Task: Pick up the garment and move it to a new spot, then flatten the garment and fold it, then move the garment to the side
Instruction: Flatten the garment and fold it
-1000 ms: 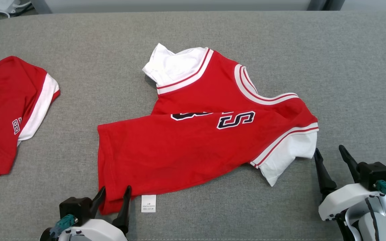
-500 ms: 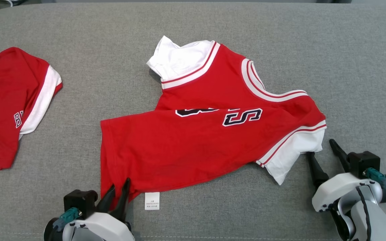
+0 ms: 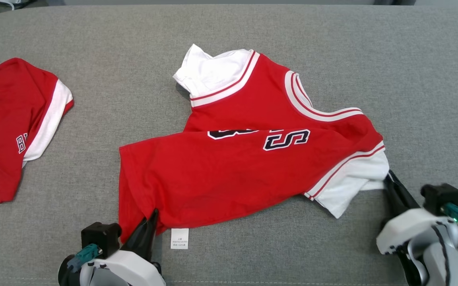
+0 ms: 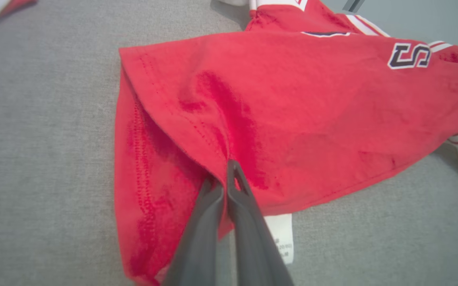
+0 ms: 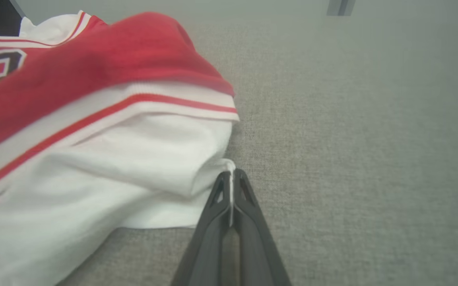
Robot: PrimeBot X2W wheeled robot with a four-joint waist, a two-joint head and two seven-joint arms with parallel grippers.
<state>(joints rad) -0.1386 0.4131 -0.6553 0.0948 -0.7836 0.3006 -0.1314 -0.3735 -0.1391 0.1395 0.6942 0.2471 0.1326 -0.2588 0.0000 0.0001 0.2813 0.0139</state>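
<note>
We've got both pincers clamped: left gripper (image 3: 152, 216) on the red hem (image 4: 173, 115), right gripper (image 3: 390, 178) on the white sleeve (image 5: 133, 159), garment (image 3: 233, 171) spread ahead between them. Looks like the pick-up step; next we'd lift evenly.

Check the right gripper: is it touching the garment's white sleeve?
Touching. The right wrist view shows the right gripper shut, with a thin edge of the white sleeve pinched between its fingertips.

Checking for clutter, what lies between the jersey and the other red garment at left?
Bare grey surface between jersey and other garment, in the head view.
</note>
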